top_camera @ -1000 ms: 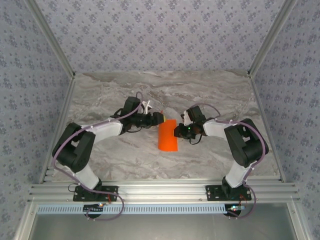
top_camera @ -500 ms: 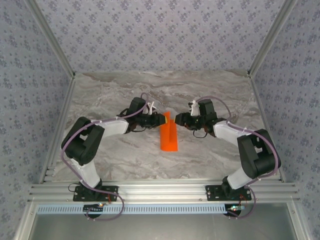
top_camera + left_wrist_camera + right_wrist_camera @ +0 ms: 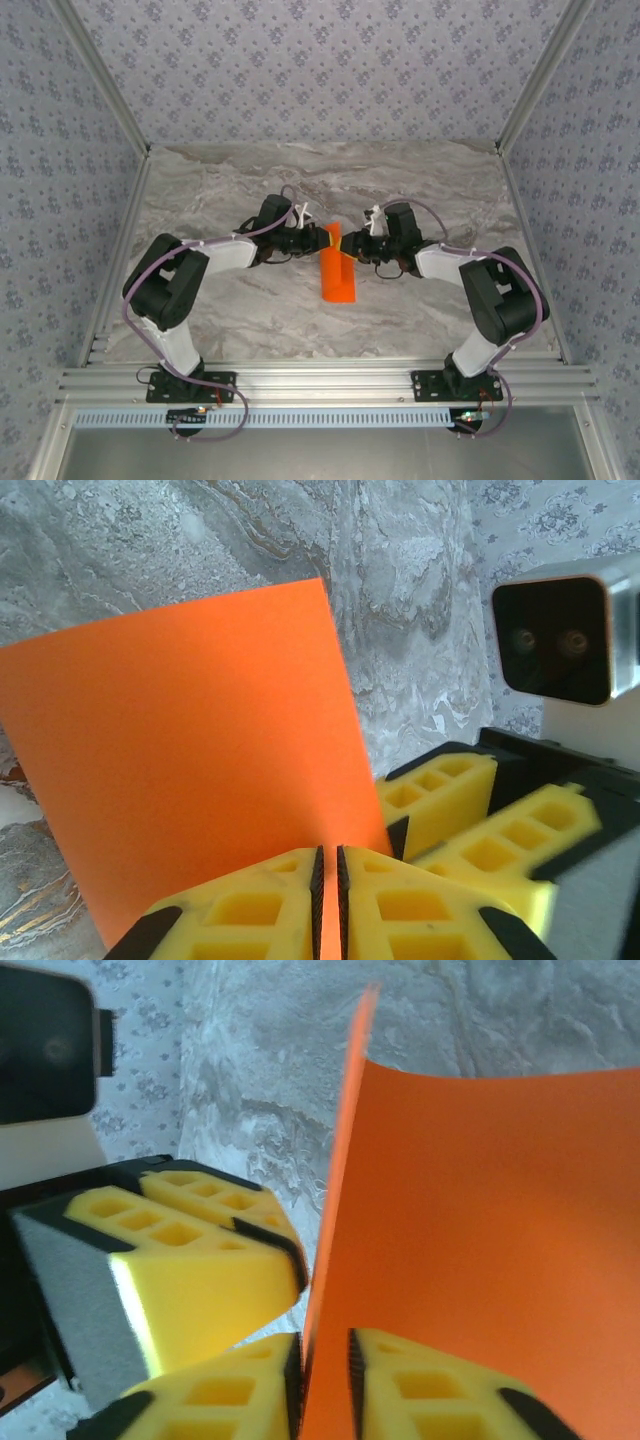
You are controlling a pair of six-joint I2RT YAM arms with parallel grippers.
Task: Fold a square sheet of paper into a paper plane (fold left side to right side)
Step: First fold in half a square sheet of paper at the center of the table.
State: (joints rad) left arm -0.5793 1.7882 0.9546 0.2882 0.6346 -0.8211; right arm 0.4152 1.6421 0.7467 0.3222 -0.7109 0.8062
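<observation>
The square sheet of paper point(image 3: 337, 275) is bright orange-red and lies mid-table, bent into a narrow strip with its far end lifted off the marble. My left gripper point(image 3: 322, 237) comes in from the left at that far end. In the left wrist view the left gripper point(image 3: 328, 880) is shut on the sheet point(image 3: 200, 730). My right gripper point(image 3: 352, 245) meets it from the right. In the right wrist view the right gripper point(image 3: 323, 1370) is closing on an upright fold of the paper point(image 3: 480, 1240). The two grippers nearly touch. The paper plane is not finished yet.
The grey marbled tabletop point(image 3: 230, 310) spreads around the sheet, walled by patterned panels on three sides. An aluminium rail point(image 3: 320, 380) runs along the near edge by both arm bases. The other arm's yellow fingers point(image 3: 480, 810) sit close beside the left jaws.
The left gripper closed on the paper's far end. The right gripper left the sheet's right edge, swung to the far end, opened and is closing there. The sheet looks narrower from above.
</observation>
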